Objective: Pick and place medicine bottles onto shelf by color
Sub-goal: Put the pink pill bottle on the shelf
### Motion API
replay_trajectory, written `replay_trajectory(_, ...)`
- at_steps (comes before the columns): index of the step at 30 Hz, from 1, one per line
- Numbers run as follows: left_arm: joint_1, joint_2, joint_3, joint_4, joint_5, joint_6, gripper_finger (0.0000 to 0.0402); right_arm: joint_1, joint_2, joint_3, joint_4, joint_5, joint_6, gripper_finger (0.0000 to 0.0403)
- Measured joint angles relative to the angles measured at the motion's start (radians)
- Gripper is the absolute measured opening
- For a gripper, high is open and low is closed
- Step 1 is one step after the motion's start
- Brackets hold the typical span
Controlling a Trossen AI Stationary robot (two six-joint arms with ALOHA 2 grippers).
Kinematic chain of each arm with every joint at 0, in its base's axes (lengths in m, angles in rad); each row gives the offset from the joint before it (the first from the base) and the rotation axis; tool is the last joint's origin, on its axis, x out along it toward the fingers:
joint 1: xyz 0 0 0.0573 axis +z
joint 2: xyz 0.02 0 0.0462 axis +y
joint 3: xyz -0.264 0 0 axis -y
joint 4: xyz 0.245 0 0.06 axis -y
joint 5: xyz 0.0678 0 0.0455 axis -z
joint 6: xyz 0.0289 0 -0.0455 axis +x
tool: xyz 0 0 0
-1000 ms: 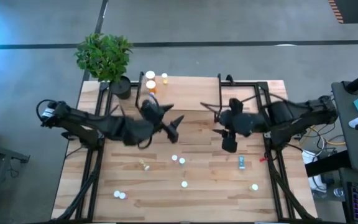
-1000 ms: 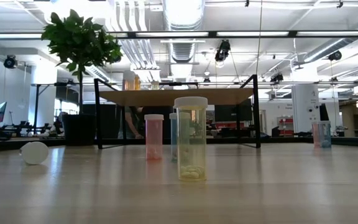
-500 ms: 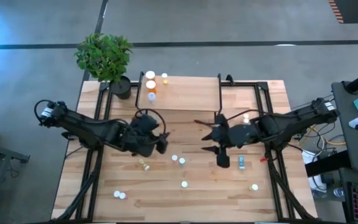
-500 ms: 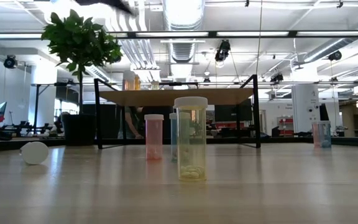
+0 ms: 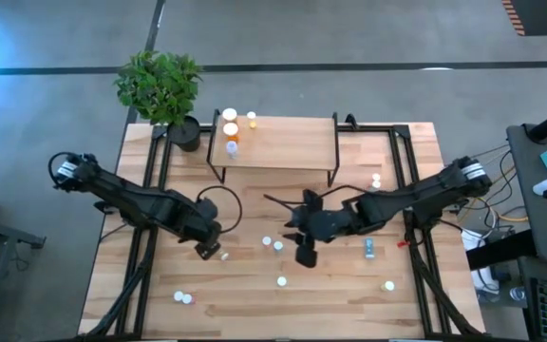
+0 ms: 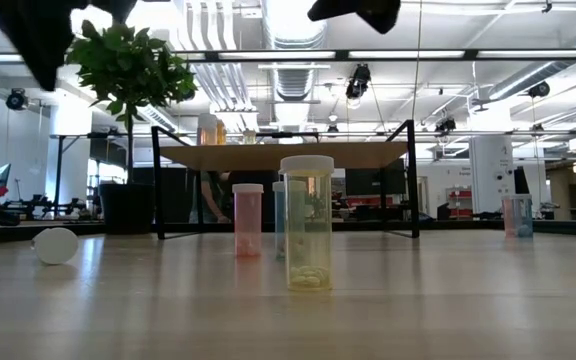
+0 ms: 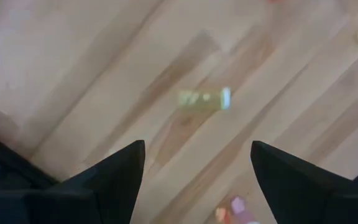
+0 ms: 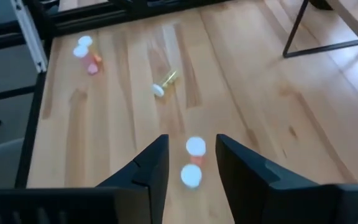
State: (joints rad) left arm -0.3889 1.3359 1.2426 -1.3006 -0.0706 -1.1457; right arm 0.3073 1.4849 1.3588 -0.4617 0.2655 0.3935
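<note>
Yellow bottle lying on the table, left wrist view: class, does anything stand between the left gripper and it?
Nothing visible does. The left gripper is open and faces the yellow bottle, with only bare table between them.

Bright, even overhead light falls on the tabletop (image 5: 330, 294) in the high view, leaving only faint shadows beneath the arms and a cool blue glow at the floor beyond the table's left edge. In the low view, ceiling fixtures (image 6: 293, 20) blow out to white glare, the arms hang as black silhouettes against them, and the yellow bottle (image 6: 307, 223) stands crisp (the room behind is softer). The left wrist view is smeared with blur, its lying bottle (image 7: 205, 98) a hazy streak, while the right wrist view stays fairly sharp.
</note>
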Motion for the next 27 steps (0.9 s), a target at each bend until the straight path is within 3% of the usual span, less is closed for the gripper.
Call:
replay_trajectory(3,0.0,-0.013,-0.06,0.023,0.068,-0.028,0.0276,0.0,0.031,0.034,-0.002,0.04,0.0,0.0119)
replay_trajectory(8,-0.012,-0.012,-0.154,0.098,0.068,-0.046,0.0276,0.0,0.037,0.051,-0.004,0.149,0.018,0.0124)
replay_trajectory(15,-0.013,0.033,-0.241,0.425,0.071,0.158,0.0276,0.0,0.0,0.046,-0.096,0.189,0.106,0.0141)
replay_trajectory(18,-0.013,0.071,-0.226,0.41,0.194,0.183,0.0276,0.0,-0.012,0.044,-0.169,0.207,0.143,0.0143)
replay_trajectory(22,-0.049,0.106,-0.212,0.377,0.401,0.103,0.0276,0.0,-0.038,0.043,-0.206,0.21,0.187,0.0144)
replay_trajectory(27,-0.186,0.115,-0.206,0.427,0.416,0.108,0.0276,0.0,-0.04,0.043,-0.208,0.232,0.191,0.0144)
